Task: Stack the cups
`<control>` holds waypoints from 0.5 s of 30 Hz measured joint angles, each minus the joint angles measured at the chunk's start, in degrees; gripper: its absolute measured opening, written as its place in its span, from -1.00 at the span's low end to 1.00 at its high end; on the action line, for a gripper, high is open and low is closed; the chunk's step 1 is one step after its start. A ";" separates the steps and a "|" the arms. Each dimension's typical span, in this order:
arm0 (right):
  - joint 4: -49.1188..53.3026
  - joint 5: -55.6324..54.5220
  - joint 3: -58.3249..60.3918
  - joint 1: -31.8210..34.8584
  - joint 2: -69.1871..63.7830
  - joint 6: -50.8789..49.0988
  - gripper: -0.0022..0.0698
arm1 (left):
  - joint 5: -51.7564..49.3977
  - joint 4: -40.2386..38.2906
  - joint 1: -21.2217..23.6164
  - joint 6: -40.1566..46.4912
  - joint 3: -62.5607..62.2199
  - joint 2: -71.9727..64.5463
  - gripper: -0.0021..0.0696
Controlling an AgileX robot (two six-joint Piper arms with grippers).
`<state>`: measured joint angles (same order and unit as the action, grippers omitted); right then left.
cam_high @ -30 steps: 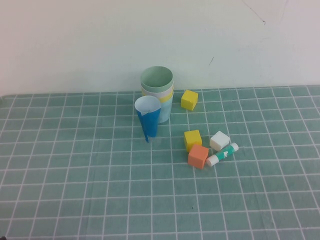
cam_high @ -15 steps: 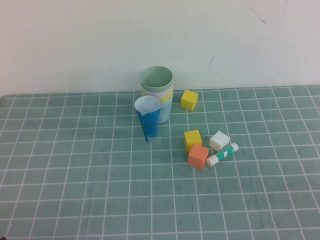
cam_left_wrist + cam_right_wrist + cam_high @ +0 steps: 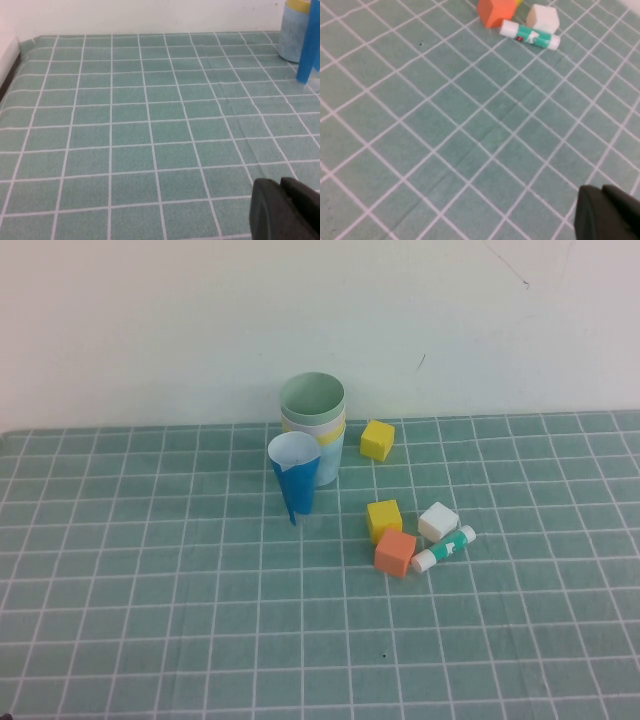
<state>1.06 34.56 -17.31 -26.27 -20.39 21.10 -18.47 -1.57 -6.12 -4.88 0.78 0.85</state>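
The cups (image 3: pixel 314 430) stand nested in one stack near the back wall: sage green on top, a pale and a yellow rim below it, light blue outermost. In the left wrist view the stack (image 3: pixel 291 31) shows far off, its light blue wall under a yellow rim. My left gripper (image 3: pixel 280 183) is shut and empty, high over the mat, well away from the stack. My right gripper (image 3: pixel 602 191) is also shut and empty, over bare mat some way from the small objects. Neither arm shows in the high view.
A narrow blue cone (image 3: pixel 294 480) with a white inside stands just in front of the stack. To the right lie two yellow cubes (image 3: pixel 377 439) (image 3: pixel 384 519), an orange cube (image 3: pixel 395 552), a white cube (image 3: pixel 438 522) and a green-and-white glue stick (image 3: pixel 444 548). The table's left edge (image 3: pixel 11 70) shows in the left wrist view.
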 joint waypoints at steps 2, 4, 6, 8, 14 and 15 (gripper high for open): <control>-0.37 -0.37 0.93 2.06 2.26 0.00 -0.94 | -0.09 0.00 0.00 0.00 0.00 0.00 -0.94; -0.72 -0.93 1.61 5.22 4.83 -0.10 -0.94 | -0.09 0.00 0.00 0.00 0.00 0.00 -0.94; -1.06 -1.97 2.61 9.73 7.96 -0.11 -0.94 | -0.09 0.00 0.00 0.00 0.00 0.00 -0.94; -1.06 -3.27 3.92 14.63 11.08 -0.21 -0.94 | -0.09 0.00 0.00 0.00 0.00 0.00 -0.94; -1.37 -4.12 7.58 27.61 18.79 -3.08 -0.94 | -0.09 0.00 0.00 0.00 0.00 0.00 -0.94; -1.49 -4.20 8.15 29.42 19.81 -3.64 -0.94 | -0.09 0.00 0.00 0.00 0.00 0.00 -0.94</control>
<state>-0.43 30.36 -9.17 3.15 -0.57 17.46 -18.56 -1.57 -6.12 -4.88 0.78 0.85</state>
